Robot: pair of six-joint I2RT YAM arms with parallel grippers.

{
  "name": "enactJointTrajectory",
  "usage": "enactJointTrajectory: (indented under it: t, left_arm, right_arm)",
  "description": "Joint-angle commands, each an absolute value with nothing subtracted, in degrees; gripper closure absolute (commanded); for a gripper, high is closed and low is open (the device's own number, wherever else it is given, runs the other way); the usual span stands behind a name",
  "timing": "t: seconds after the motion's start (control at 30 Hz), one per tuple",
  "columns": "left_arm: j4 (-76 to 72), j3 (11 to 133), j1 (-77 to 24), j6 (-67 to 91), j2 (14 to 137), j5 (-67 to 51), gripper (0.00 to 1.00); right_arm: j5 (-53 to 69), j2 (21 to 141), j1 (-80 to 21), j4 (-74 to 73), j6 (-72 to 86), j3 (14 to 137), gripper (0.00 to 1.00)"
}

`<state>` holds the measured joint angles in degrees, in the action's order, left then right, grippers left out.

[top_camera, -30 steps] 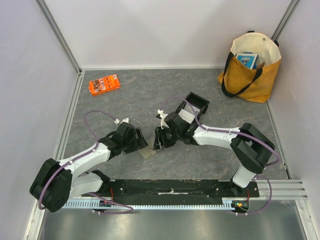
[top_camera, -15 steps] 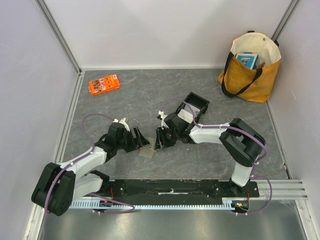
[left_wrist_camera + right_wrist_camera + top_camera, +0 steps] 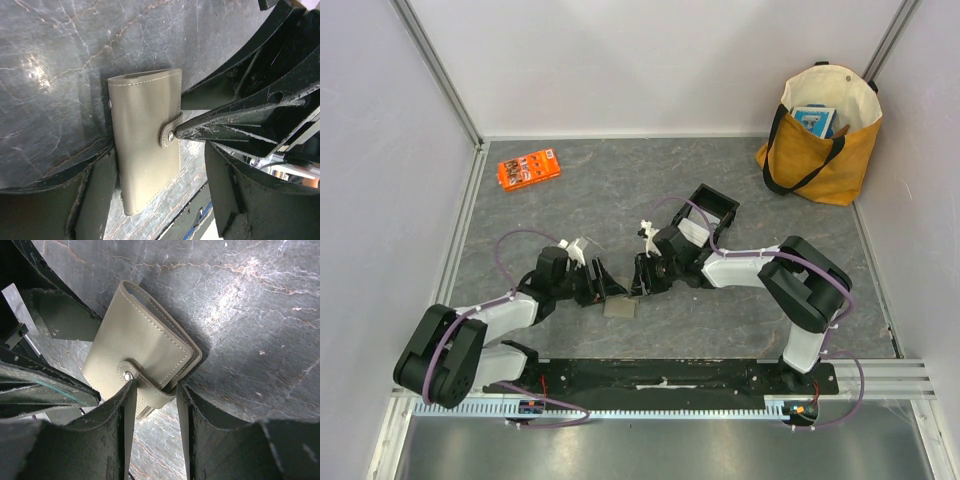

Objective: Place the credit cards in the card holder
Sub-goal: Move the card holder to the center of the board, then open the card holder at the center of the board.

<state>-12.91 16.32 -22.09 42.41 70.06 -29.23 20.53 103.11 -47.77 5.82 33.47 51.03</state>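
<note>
The card holder (image 3: 618, 306) is a taupe snap wallet lying closed on the table between the two grippers. In the left wrist view the card holder (image 3: 145, 135) lies between my left gripper's (image 3: 160, 200) open fingers; one finger touches its left edge, the other stands apart. My left gripper also shows in the top view (image 3: 599, 290). My right gripper (image 3: 155, 410), seen from above (image 3: 642, 286), is closed around the snap strap (image 3: 150, 387) at the card holder's (image 3: 135, 350) edge. A pale flat piece (image 3: 691, 232) by the black tray may be credit cards; I cannot tell.
A black open tray (image 3: 716, 206) stands behind the right gripper. An orange packet (image 3: 528, 168) lies at the far left. A yellow tote bag (image 3: 820, 135) with a blue box stands in the far right corner. Grey walls close three sides.
My left gripper has slid right and closer round the card holder. The right gripper has stayed at the strap. The card holder has shifted slightly.
</note>
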Motion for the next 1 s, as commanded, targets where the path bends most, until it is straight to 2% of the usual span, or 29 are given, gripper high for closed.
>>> enactJointTrajectory:
  t: [0.0, 0.03, 0.23, 0.3, 0.4, 0.5, 0.67, 0.8, 0.97]
  left_arm:
    - [-10.6, 13.4, -22.3, 42.6, 73.4, -31.8, 0.32]
    - [-11.2, 13.6, -22.3, 42.9, 73.6, -31.9, 0.39]
    - [-11.9, 16.3, -22.3, 42.3, 76.0, -33.2, 0.65]
    - [-11.4, 17.5, -22.4, 41.8, 77.0, -33.3, 0.80]
    - [-7.6, 21.3, -22.4, 38.9, 79.2, -34.0, 0.96]
    - [-2.9, 26.7, -22.4, 33.6, 81.7, -34.8, 0.98]
    - [5.3, 35.7, -22.3, 24.1, 86.5, -37.2, 0.98]
    - [10.2, 42.6, -22.3, 16.4, 90.9, -42.4, 0.98]
    - [10.1, 43.6, -22.3, 13.9, 95.2, -46.6, 0.98]
  right_arm:
    - [20.5, 105.5, -48.0, 3.8, 34.2, 48.1, 0.55]
    - [21.3, 105.2, -48.0, 5.1, 34.9, 47.3, 0.56]
    - [21.5, 103.7, -48.0, 8.5, 38.0, 43.9, 0.56]
    - [21.4, 103.4, -48.0, 8.9, 38.1, 43.3, 0.56]
    - [18.6, 100.5, -47.9, 6.0, 35.5, 43.8, 0.56]
    - [17.1, 94.3, -46.9, 3.2, 29.9, 43.4, 0.53]
    - [21.5, 87.8, -45.5, 2.2, 19.8, 44.1, 0.53]
    - [27.2, 90.2, -45.2, 3.3, 16.7, 46.8, 0.54]
    - [32.1, 95.5, -43.3, 4.0, 13.2, 50.5, 0.55]
